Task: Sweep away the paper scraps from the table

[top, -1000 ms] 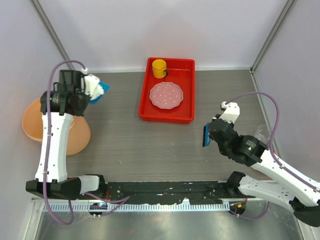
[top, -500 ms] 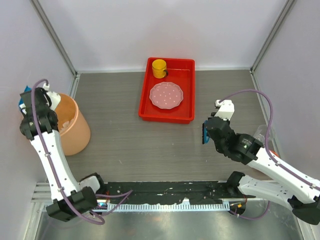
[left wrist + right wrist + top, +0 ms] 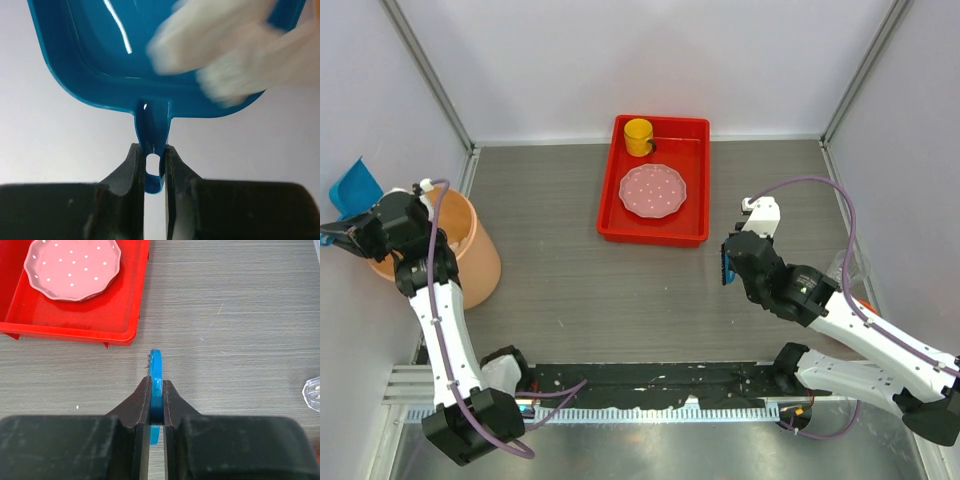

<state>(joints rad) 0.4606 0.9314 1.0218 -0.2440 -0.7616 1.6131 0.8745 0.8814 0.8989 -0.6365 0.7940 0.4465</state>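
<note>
In the left wrist view my left gripper [image 3: 154, 154] is shut on the handle of a blue dustpan [image 3: 100, 60]. Blurred white paper scraps [image 3: 235, 55] lie against the pan's right side. From above, the left gripper [image 3: 367, 213] holds the dustpan [image 3: 355, 185] tilted by the left wall, at the rim of an orange bin [image 3: 475, 255]. My right gripper [image 3: 727, 264] is shut on a small blue brush [image 3: 156, 367] held over the grey table [image 3: 620, 290], near the red tray's front right corner. No scraps show on the table.
A red tray [image 3: 700, 185] at the back centre holds a pink dotted plate [image 3: 653, 190] and a yellow cup [image 3: 638, 135]. A clear plastic object [image 3: 844, 268] lies at the right edge, also in the right wrist view [image 3: 312, 394]. White walls and metal rails bound the table.
The left arm swung the dustpan from over the table to the left wall, above the orange bin, and tipped it. The right gripper with the brush crept slightly left and further back.
</note>
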